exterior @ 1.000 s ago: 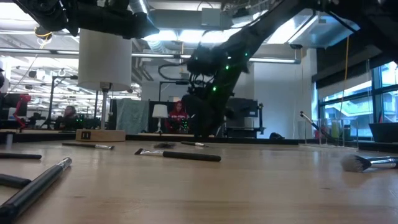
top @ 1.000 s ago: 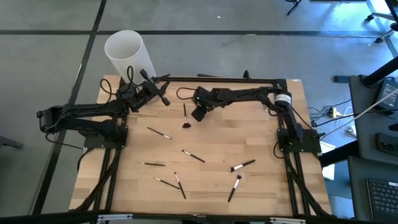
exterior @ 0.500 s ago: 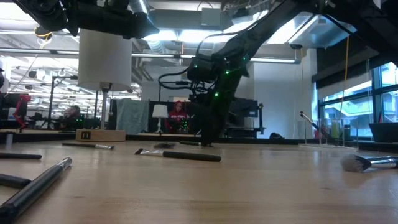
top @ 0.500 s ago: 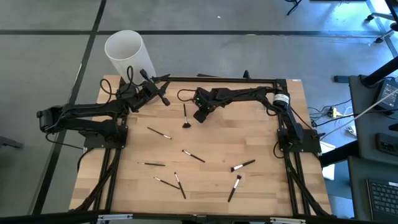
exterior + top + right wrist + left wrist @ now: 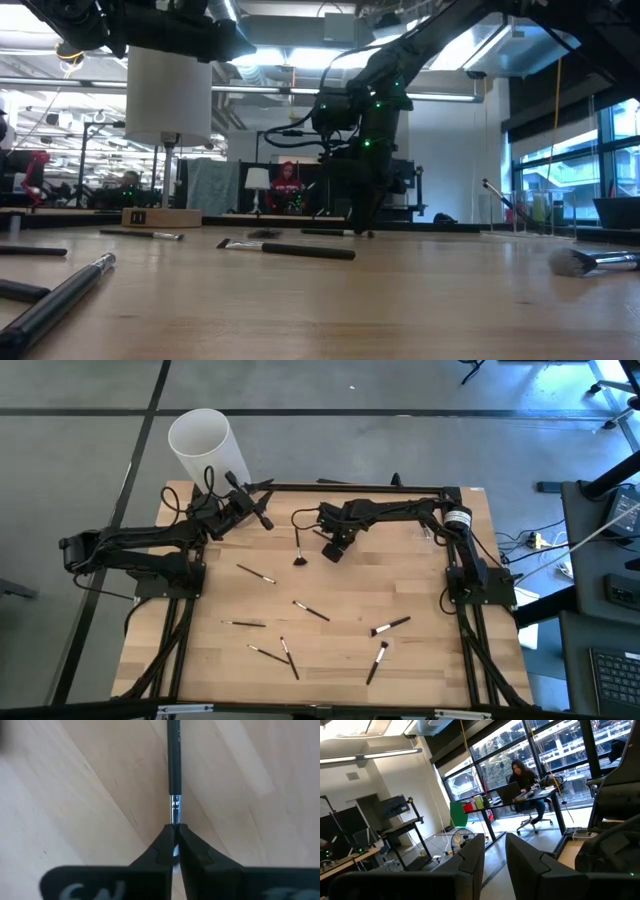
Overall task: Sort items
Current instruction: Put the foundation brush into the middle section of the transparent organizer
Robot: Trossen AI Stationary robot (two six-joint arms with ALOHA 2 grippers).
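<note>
Several slim dark makeup brushes lie flat and scattered on the wooden table (image 5: 400, 580), among them one with a dark tuft (image 5: 298, 546) and others nearer the front (image 5: 311, 610) (image 5: 390, 626). My right gripper (image 5: 333, 552) is down at the table's far middle, shut on a brush with a black handle (image 5: 173, 760). In the high view the gripper hides part of this brush. My left gripper (image 5: 262, 518) hangs raised at the far left near the white cylinder (image 5: 205, 445). Its fingers (image 5: 472, 857) stand a little apart with nothing between them. My right gripper pinches the brush between its two fingertips (image 5: 162, 840) at the silver ferrule (image 5: 174, 815), just past the end of the black handle. The fingers come from above, pointing down at the table. The handle runs straight away from them, lying on the wood.
The tall white cylinder stands off the table's far left corner. A black frame runs along the table's edges (image 5: 455, 560). Cables (image 5: 520, 545) trail by the right arm's base. In the low view, brushes lie close to the camera (image 5: 60, 295) (image 5: 590, 262). A person sits far behind (image 5: 522, 775).
My right gripper has slid a short way toward the table's right edge, staying low over the wood. In the low view its fingers have drawn together from a wide stance to shut.
</note>
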